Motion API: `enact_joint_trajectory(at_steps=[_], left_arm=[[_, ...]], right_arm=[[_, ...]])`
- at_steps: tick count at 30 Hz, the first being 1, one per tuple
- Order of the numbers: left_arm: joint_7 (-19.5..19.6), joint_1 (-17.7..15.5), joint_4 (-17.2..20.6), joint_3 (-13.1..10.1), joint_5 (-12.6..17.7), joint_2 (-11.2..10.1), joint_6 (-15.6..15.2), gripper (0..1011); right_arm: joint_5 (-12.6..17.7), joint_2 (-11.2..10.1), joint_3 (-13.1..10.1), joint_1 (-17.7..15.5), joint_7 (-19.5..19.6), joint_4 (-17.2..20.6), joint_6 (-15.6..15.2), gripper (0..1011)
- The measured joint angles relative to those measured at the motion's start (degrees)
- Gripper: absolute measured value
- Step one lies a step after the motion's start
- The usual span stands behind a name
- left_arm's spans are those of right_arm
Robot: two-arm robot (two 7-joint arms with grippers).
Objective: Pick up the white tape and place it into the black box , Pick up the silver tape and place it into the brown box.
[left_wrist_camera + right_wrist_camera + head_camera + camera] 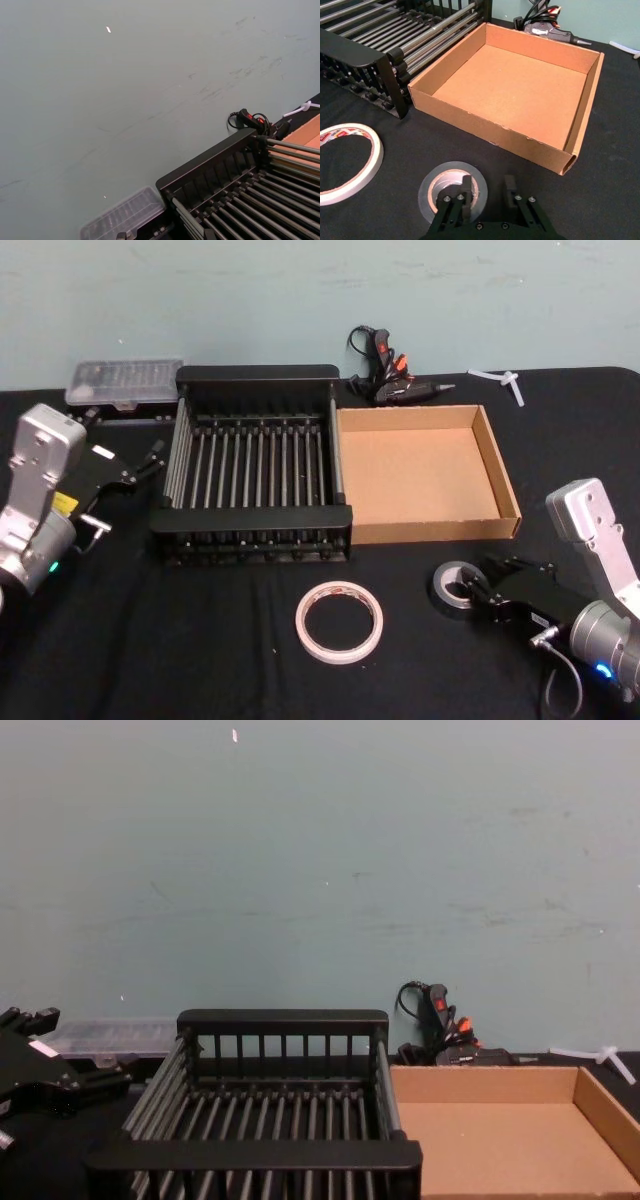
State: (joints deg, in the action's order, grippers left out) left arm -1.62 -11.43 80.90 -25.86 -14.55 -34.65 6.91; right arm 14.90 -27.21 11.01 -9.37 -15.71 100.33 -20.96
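A: Right, the right gripper (pixel 486 190) is down low at the silver tape (pixel 451 189), jaws spread apart, one finger (pixel 464 192) dipped into the roll's hole, the other outside its rim

B: And that roll lies flat on the black desk (pixel 200 640), just in front of the brown box (pixel 425 472)?

A: Yes, near its front wall. White tape (pixel 339 621) lies flat beside it, in front of the black box (pixel 255 470), untouched

B: Boxes?

A: Side by side, touching, both bare inside. Glue gun (pixel 392 380) behind them

B: Left arm?

A: Left gripper (pixel 150 462) hangs beside the crate's left wall, holding nothing; jaws, I cannot tell
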Motion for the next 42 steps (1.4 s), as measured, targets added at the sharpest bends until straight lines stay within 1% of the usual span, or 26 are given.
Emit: enact_joint_trajectory(at_steps=[3,4,6,7,10,18,23,35,42], left_arm=[[0.00,0.00,0.00,0.00,0.00,0.00,0.00,1001],[0.00,0.00,0.00,0.00,0.00,0.00,0.00,1001],[0.00,0.00,0.00,0.00,0.00,0.00,0.00,1001],[0.00,0.00,0.00,0.00,0.00,0.00,0.00,1001],[0.00,0.00,0.00,0.00,0.00,0.00,0.00,1001],[0.00,0.00,0.00,0.00,0.00,0.00,0.00,1001],[0.00,0.00,0.00,0.00,0.00,0.00,0.00,1001],[0.00,0.00,0.00,0.00,0.00,0.00,0.00,1001],[0.00,0.00,0.00,0.00,0.00,0.00,0.00,1001]], right_arm=[[0.02,0.00,0.00,0.00,0.00,0.00,0.01,303],[0.02,0.00,0.00,0.00,0.00,0.00,0.01,303],[0.02,0.00,0.00,0.00,0.00,0.00,0.01,243],[0.02,0.00,0.00,0.00,0.00,0.00,0.01,188],[0.03,0.00,0.00,0.00,0.00,0.00,0.02,147],[0.03,0.00,0.00,0.00,0.00,0.00,0.02,147],[0.23,0.02,-0.49,-0.31,-0.31,0.39,0.41,147],[1.89,-1.83,-2.23,-1.32,-2.57,3.81,3.50,147],[2.55,-2.21,-2.71,-0.37,-2.69,4.89,5.11,147]])
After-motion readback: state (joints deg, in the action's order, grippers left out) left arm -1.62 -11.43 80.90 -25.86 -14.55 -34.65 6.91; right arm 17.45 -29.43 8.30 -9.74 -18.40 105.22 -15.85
